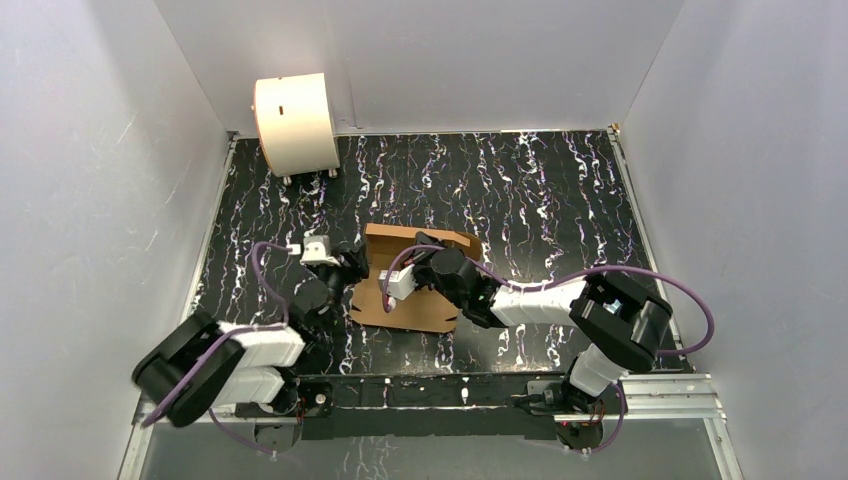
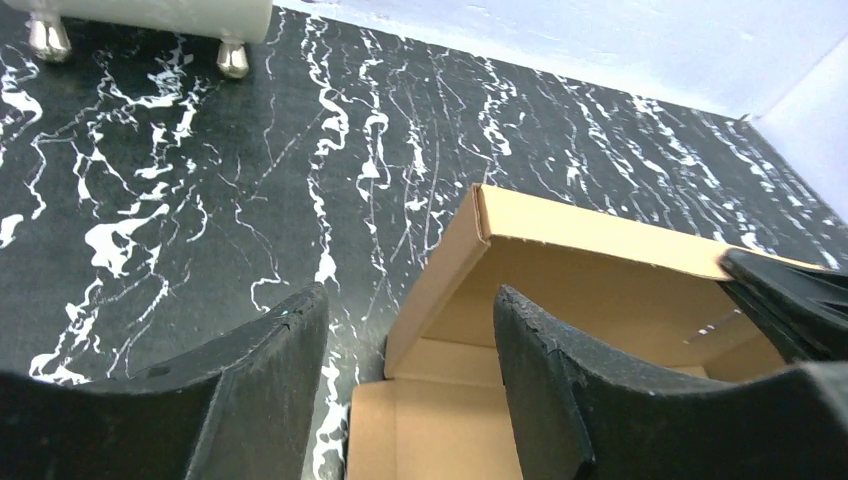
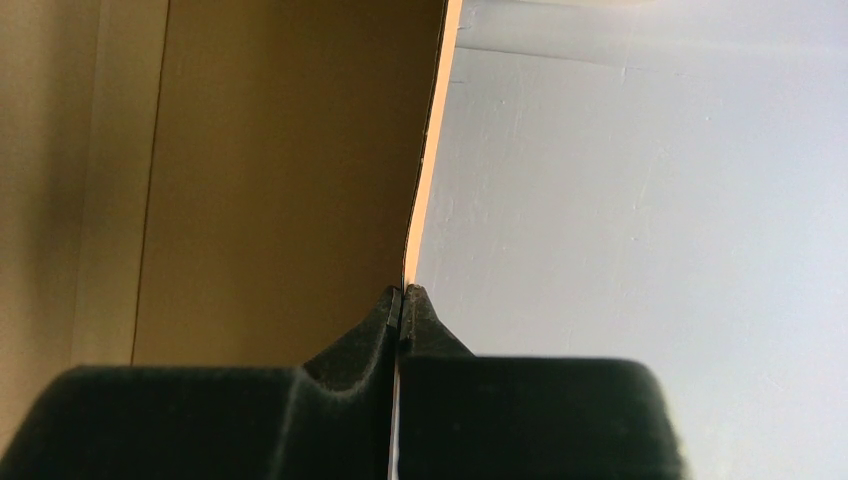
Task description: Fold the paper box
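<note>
The paper box [image 1: 410, 300] lies near the middle of the desk [image 1: 560, 200], only half formed. Its floor is flat, and the wall on its 9 o'clock side and the rear panel at its 12 o'clock side are raised. The right fingers [image 3: 380, 330] are pressed together on the thin top edge of that rear panel, pinching the cardboard towards the box's 1 o'clock corner. The left fingers [image 2: 270, 390] are spread and hold nothing. In the left wrist view they straddle the 9 o'clock wall, one outside over the desk and one inside above the floor, with a gap on either side.

The main risk, as I judge it, is that the box is held at one point only, by a narrow pinch on an edge. If the right arm pulls or twists, the light box may pivot or lift off the desk instead of creasing along its score line. The pinch could also slip off the edge or dent it. With nothing gripping the 9 o'clock wall, the stiff corrugated board may sag outwards, and a tab would then miss its slot. If the left fingers come together or press down off line, the inner one could crush the wall or push the box towards 3 o'clock. The cream drum [image 1: 295, 122] stands at the desk's 11 o'clock corner, well apart from the box, and poses no obstacle.
</note>
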Controlling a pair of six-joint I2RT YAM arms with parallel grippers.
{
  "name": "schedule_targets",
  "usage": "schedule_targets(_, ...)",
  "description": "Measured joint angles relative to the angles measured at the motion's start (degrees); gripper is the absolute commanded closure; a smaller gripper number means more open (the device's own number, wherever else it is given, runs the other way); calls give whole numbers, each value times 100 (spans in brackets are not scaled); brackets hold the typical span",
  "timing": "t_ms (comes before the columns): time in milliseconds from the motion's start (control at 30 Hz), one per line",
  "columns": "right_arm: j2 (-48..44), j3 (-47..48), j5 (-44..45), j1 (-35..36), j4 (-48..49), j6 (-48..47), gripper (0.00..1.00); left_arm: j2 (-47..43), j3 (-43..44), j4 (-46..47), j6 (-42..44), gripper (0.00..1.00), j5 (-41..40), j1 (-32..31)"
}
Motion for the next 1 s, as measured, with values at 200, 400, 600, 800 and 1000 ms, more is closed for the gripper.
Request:
schedule_targets(200,0,0,-11,-20,2,-11,99,-2009,-61,-2140,-667,32,127,-4)
schedule_targets(400,0,2,-7,-20,-4,59,70,-3230,625,-4275,-1117,26,177,-4)
schedule_targets(600,-125,2,63,-17,-363,553,43,-3001,1740,-5954,-1471,25,385,-2)
schedule_targets(800,-719,306,146,15,-1257,1714,30,-2527,2516,-6808,-1545,24,566,55)
schedule_targets(1000,-1318,669,400,20,-2087,3244,18,-1716,3154,-7121,-1552,24,1117,487)
